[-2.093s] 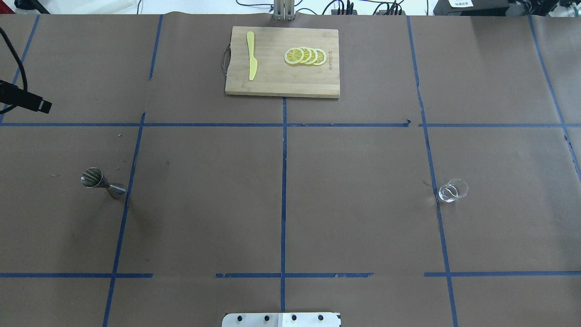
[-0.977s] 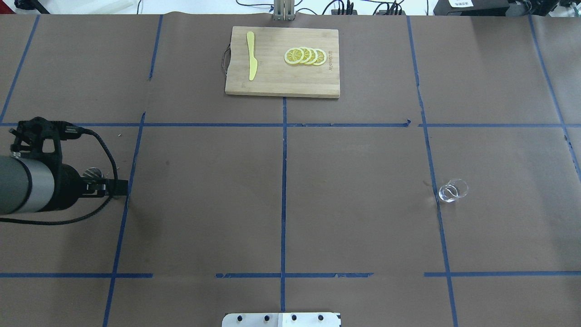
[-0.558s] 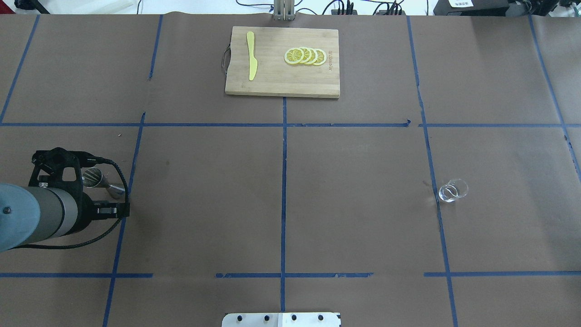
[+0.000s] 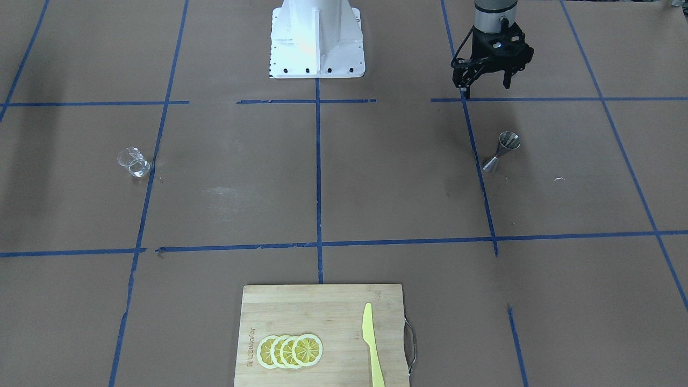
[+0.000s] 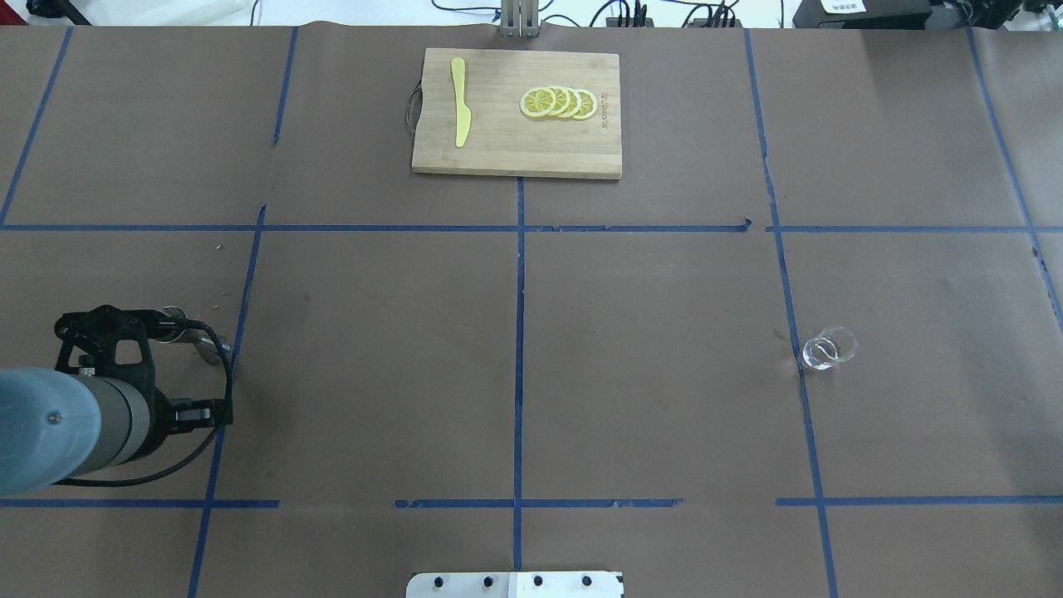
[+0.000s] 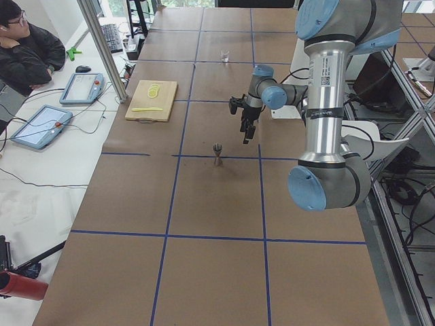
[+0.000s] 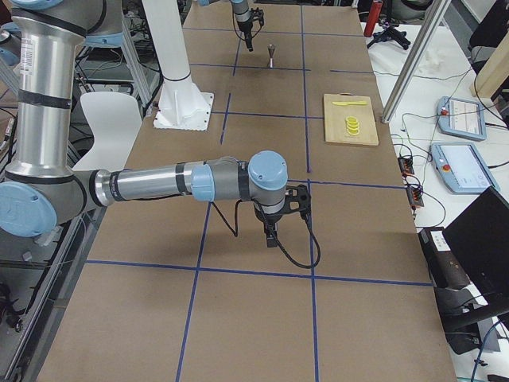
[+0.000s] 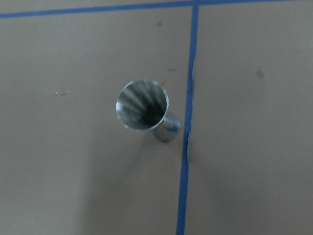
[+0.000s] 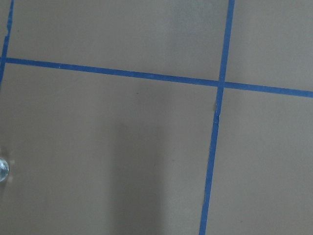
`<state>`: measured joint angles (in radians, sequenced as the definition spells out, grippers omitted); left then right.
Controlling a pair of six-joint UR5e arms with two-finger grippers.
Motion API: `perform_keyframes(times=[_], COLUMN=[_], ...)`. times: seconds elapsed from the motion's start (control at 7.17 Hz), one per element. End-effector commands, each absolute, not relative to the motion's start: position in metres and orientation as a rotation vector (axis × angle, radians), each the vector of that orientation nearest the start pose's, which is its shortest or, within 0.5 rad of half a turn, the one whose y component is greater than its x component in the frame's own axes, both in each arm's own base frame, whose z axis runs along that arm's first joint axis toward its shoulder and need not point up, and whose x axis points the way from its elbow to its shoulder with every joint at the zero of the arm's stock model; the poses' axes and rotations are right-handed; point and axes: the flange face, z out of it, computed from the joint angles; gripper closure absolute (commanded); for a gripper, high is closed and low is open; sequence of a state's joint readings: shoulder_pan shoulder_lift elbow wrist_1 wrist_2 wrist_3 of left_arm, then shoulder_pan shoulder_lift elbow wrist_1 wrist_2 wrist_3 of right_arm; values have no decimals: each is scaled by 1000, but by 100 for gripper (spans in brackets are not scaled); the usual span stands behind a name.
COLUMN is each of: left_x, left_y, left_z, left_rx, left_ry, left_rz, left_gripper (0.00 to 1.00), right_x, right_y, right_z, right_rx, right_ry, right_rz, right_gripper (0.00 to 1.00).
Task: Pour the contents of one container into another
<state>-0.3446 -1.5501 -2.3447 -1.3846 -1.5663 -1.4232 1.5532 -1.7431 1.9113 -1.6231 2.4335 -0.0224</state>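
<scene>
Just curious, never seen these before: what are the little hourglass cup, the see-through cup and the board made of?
Hourglass cup: polished metal, likely steel; it gleams and reflects light inside. See-through cup: clear glass or plastic; I cannot tell which. Board: pale wood, perhaps bamboo, with visible grain.

Your jigger (image 8: 142,105): polished steel, mirror-bright, streaked reflections inside the cone. Your measuring cup (image 4: 133,162): clear and glossy; glass or plastic, you cannot tell. Table cover (image 5: 648,349): matt brown paper, faintly scuffed. Grid lines (image 5: 519,332): blue tape, frayed in places. Cutting board (image 5: 515,141): pale, grained wood. Knife (image 5: 459,100): smooth yellow plastic.
</scene>
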Motion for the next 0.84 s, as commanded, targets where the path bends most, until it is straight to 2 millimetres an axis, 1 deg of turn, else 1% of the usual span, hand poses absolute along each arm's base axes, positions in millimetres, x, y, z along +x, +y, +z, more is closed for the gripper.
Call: perform_keyframes(times=[0.0, 0.14, 0.28, 0.42, 0.56, 0.7], left_x=[372, 382, 390, 400, 409, 418], left_y=[-235, -223, -213, -203, -200, -203], left_z=[351, 352, 350, 352, 360, 373], left_rx=[163, 198, 230, 285, 333, 412], left_ry=[544, 548, 569, 589, 591, 592], left_rz=[-249, -332, -430, -536, -594, -681], left_gripper=[0, 0, 0, 0, 0, 0], right_x=[47, 43, 32, 10, -14, -35], right_y=[-415, -415, -415, -415, -415, -409], right_z=[553, 544, 532, 517, 499, 493], right_rx=[101, 110, 98, 60, 54, 68], right_ry=[-870, -873, -882, -888, -898, -919], right_rz=[-31, -39, -27, 11, 52, 70], right_gripper=[0, 0, 0, 0, 0, 0])
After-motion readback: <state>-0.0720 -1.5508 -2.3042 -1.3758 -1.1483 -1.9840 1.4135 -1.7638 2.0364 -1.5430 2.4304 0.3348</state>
